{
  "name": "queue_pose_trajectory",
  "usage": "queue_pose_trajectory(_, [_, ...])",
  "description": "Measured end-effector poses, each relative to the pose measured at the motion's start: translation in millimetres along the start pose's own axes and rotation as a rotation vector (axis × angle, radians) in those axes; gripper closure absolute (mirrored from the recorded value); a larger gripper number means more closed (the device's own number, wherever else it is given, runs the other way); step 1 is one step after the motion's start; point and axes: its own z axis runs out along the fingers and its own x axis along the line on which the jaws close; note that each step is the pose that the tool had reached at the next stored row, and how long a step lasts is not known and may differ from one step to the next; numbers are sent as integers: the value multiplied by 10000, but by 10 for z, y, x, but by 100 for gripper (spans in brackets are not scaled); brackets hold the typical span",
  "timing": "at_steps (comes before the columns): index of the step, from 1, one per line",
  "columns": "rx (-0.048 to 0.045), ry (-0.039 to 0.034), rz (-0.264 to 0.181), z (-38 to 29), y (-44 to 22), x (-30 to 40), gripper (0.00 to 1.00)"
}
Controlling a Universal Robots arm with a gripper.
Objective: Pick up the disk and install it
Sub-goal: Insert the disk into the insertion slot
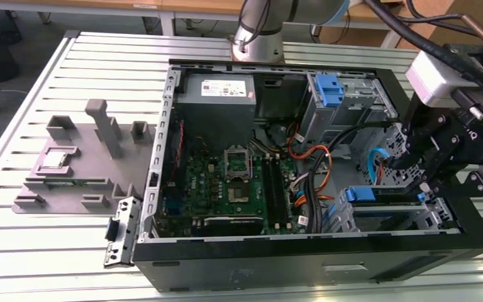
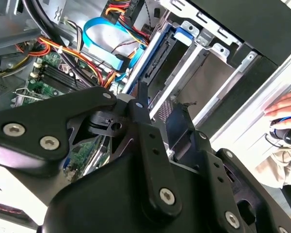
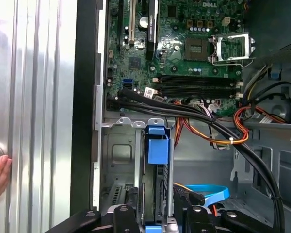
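Observation:
The disk [image 1: 363, 194] stands on edge in a slot of the drive cage [image 1: 409, 217], at the near corner of the open computer case on the exterior view's right. Its blue carrier tab [image 3: 157, 148] shows in the first wrist view. My gripper [image 1: 426, 185] hangs right over that cage. In the first wrist view my gripper [image 3: 160, 218] is open, one finger on each side of the disk's edge and a small gap at both sides. The second wrist view has a thin fingertip [image 2: 140, 99] just off the disk's blue edge [image 2: 157, 53].
Orange and black cables [image 3: 208, 128] and a blue ribbon cable [image 2: 104, 39] run beside the cage. An upright blue latch [image 1: 329, 88] sits in the far bay. A grey fixture [image 1: 73, 170] lies outside the case. A person's hand [image 2: 286, 109] rests by the case wall.

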Motion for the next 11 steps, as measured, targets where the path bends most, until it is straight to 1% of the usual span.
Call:
queue_pose_trajectory(1, [3,-1,0,19,2,1,58])
queue_pose_trajectory(2, [9,0,-2,52,3,2,58])
queue_pose_trajectory(11, [17,-2,-3,59,3,-3,58])
